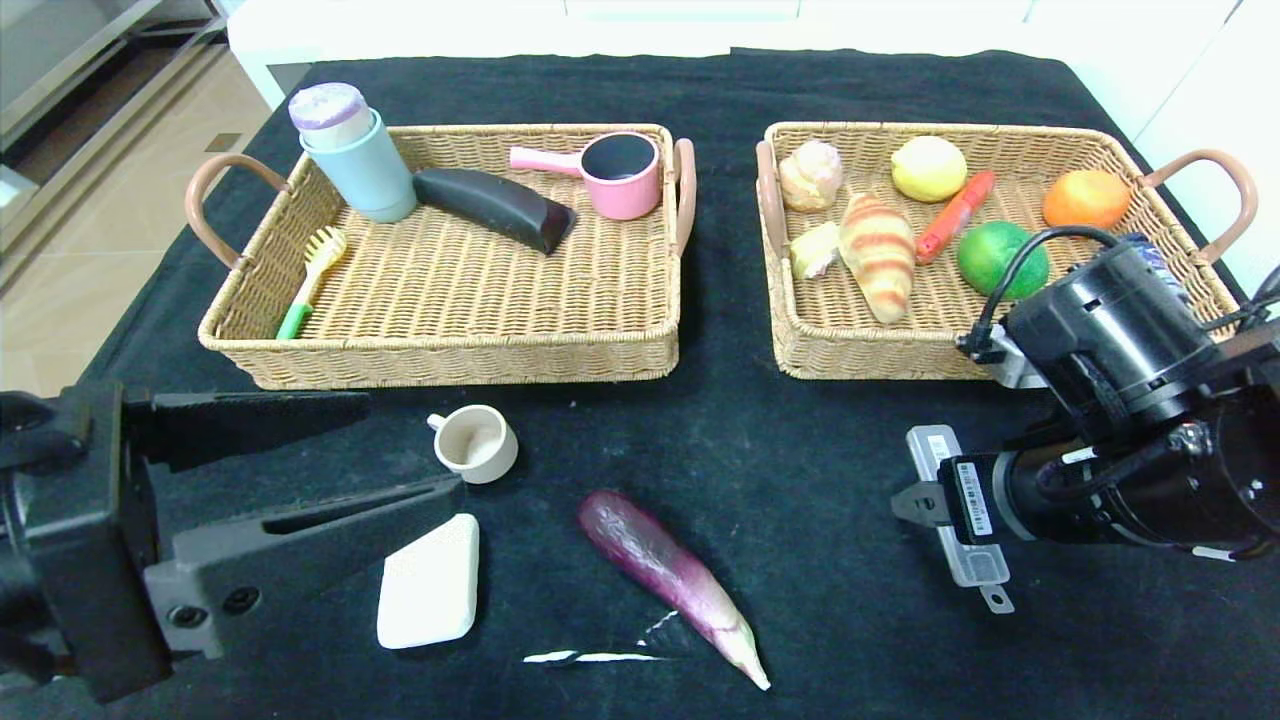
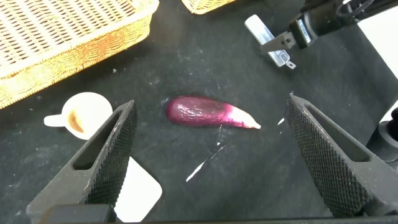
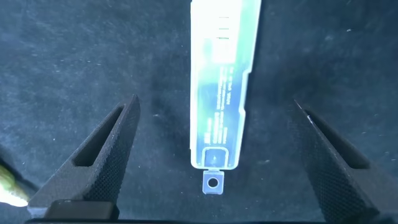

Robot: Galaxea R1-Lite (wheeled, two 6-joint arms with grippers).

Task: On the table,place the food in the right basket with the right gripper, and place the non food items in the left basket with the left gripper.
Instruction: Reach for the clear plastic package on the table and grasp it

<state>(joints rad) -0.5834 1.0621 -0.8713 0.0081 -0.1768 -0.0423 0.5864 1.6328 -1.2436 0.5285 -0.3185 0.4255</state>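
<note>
Both end effectors are wide apart and hold nothing. The right end effector (image 3: pixel 214 162) hangs right over a clear plastic case (image 1: pixel 958 515), which lies flat on the bench (image 1: pixel 820 440) to the right of the eggplant (image 1: pixel 672 568). It touches nothing, and that case is not food. The left end effector (image 1: pixel 400 450) hangs high to the left of the eggplant, with the small cup (image 1: pixel 476 443) and the white pad (image 1: pixel 430 583) just beside it. The sorting looks mostly done: the left basket (image 1: pixel 440 350) behind the eggplant has a few things in it, and the right basket (image 1: pixel 880 350) holds fruit and bread. I think the eggplant is the last food, but the right arm should stay over the clear plastic case and close on it. The left one could close on the cup next.
</note>
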